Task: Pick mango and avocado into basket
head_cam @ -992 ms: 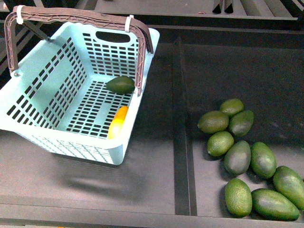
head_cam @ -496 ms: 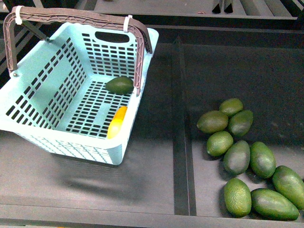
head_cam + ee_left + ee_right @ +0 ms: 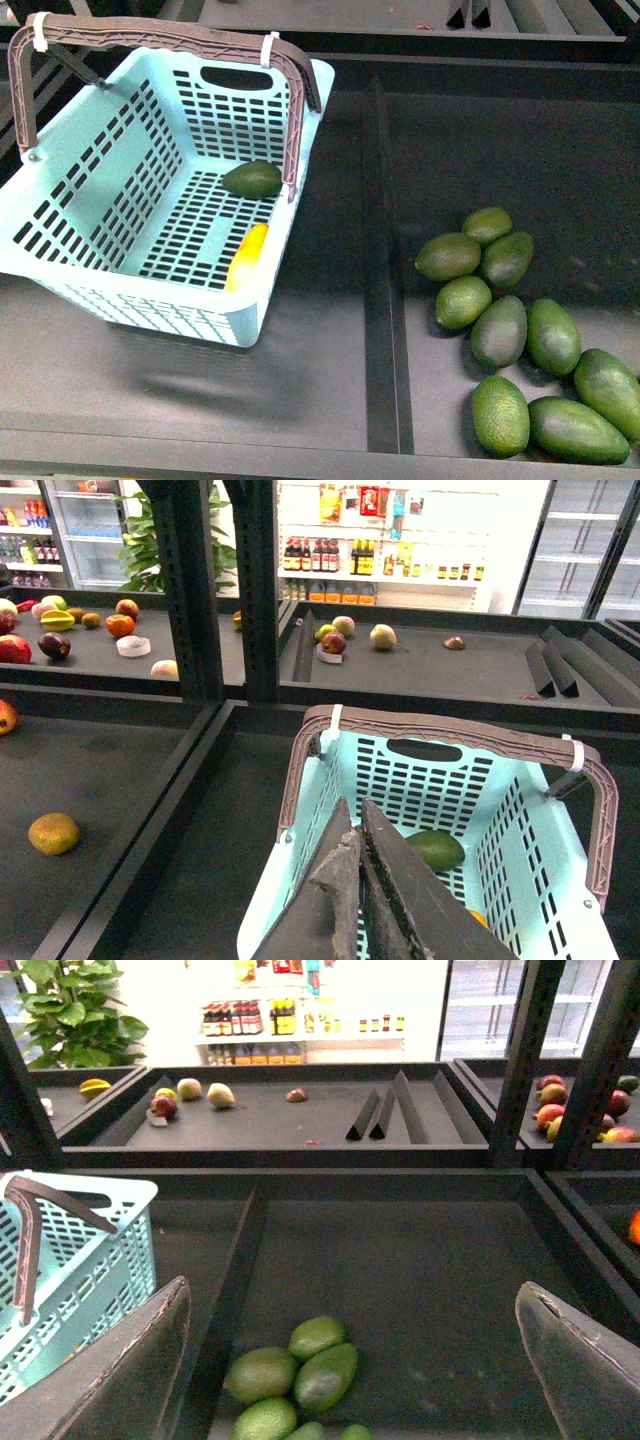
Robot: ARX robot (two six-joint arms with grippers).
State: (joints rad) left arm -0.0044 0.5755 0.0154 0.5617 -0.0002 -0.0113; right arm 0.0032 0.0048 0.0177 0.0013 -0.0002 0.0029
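Mango lay on the slotted floor of the basket, against its near-right wall, at about 8 o'clock in the front view; avocado sat beyond it on the same floor, near the brown handle, at about 10 o'clock; both fruits looked delivered, so the task read as done or nearly so. Loose avocados lay heaped at 4 o'clock in the neighbouring shelf bay, well apart from the basket. Left gripper hung over the basket, fingers pressed together and holding nothing; right gripper hung above the heap, fingers spread wide and empty. Risks, as judged: the left arm drawing off low could catch the handle and drag or tip the basket; the right dropping could scatter the heap.
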